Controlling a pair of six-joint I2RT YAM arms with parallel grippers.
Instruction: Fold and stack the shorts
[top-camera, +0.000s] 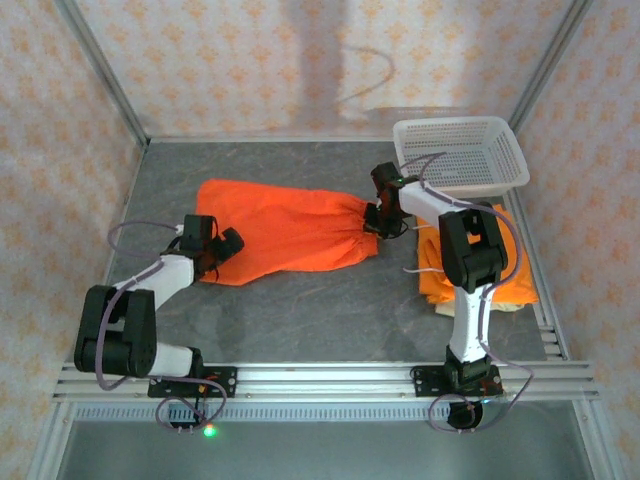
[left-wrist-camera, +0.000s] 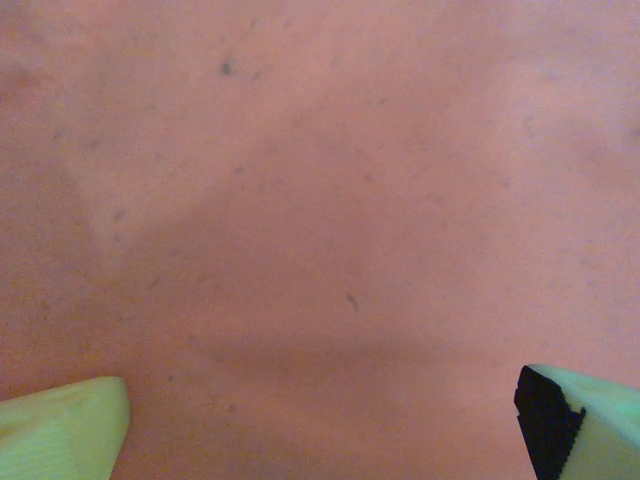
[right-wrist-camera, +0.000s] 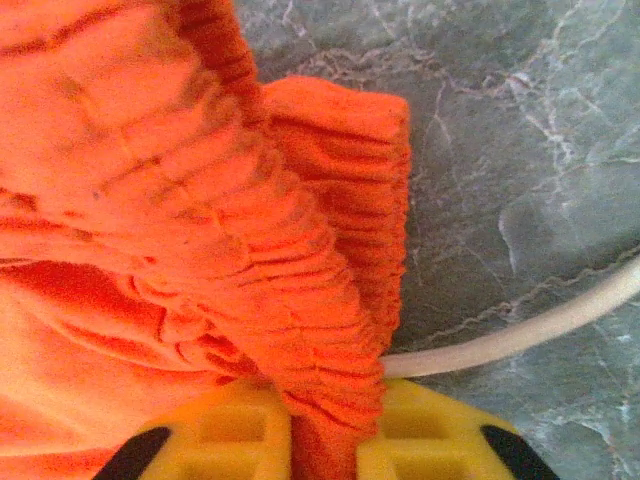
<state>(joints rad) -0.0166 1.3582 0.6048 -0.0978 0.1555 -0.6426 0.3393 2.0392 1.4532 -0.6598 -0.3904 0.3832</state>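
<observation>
One bright orange pair of shorts lies spread across the middle of the grey table. Its gathered elastic waistband is pinched between the yellow fingers of my right gripper, which is shut on it at the shorts' right end. My left gripper hangs open just above the shorts' left end. In the left wrist view its fingertips stand far apart over smooth orange cloth. A folded orange pair rests on the pale beige shorts at the right, partly hidden by the right arm.
A white mesh basket stands at the back right, just behind the right arm. A white drawstring trails from the waistband over the grey table. Metal frame rails border the table's right side and front.
</observation>
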